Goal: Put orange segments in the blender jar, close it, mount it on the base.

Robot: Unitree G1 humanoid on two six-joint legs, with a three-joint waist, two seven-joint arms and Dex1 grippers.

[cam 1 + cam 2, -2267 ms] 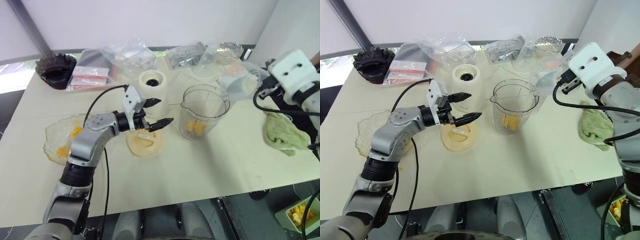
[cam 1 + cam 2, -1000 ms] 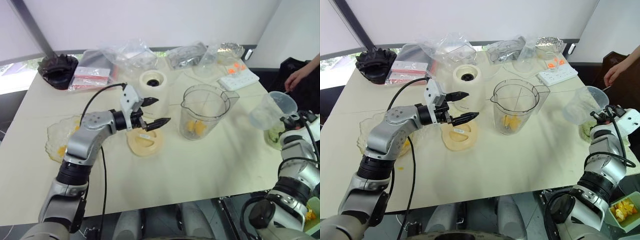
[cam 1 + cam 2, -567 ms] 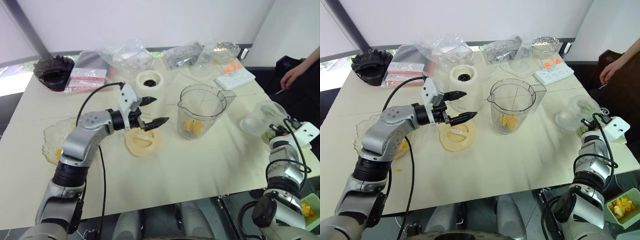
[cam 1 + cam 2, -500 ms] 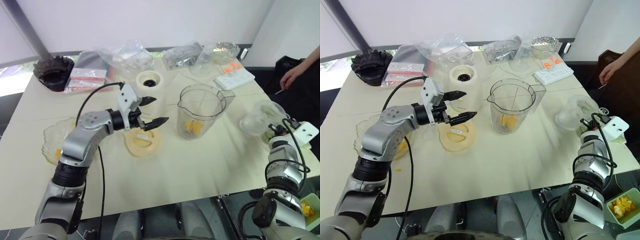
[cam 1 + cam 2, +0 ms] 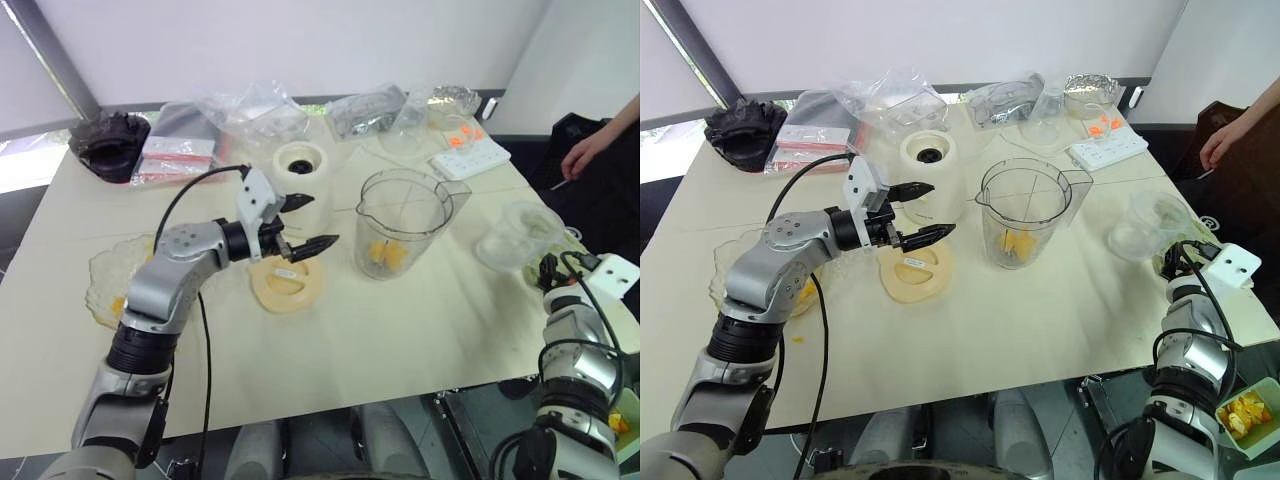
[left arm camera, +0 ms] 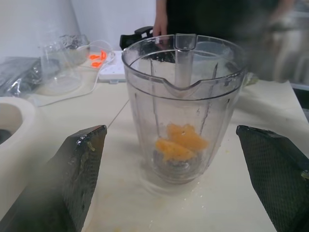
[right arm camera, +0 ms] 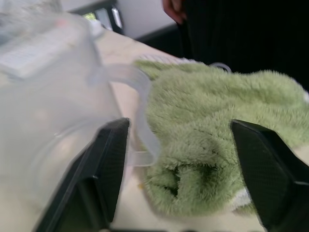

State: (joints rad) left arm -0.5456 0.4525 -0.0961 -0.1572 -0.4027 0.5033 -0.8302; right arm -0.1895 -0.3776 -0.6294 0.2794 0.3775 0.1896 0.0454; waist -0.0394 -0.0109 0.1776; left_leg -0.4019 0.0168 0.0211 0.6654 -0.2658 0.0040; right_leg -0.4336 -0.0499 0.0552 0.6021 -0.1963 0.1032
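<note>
Lowered beside the blender jar, the frosted cup now stands free on the table, my right end effector spread and empty; that rigid, slick jar wants gripping by its handle.

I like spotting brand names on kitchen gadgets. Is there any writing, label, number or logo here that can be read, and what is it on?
None can be read.
Small white sticker on the flat cream lid: print too small to read.
Red-and-white packets in clear bags: markings too blurred to read.
White card with orange dots: no legible words.
Blender jar and base: no brand or scale visible.
</note>
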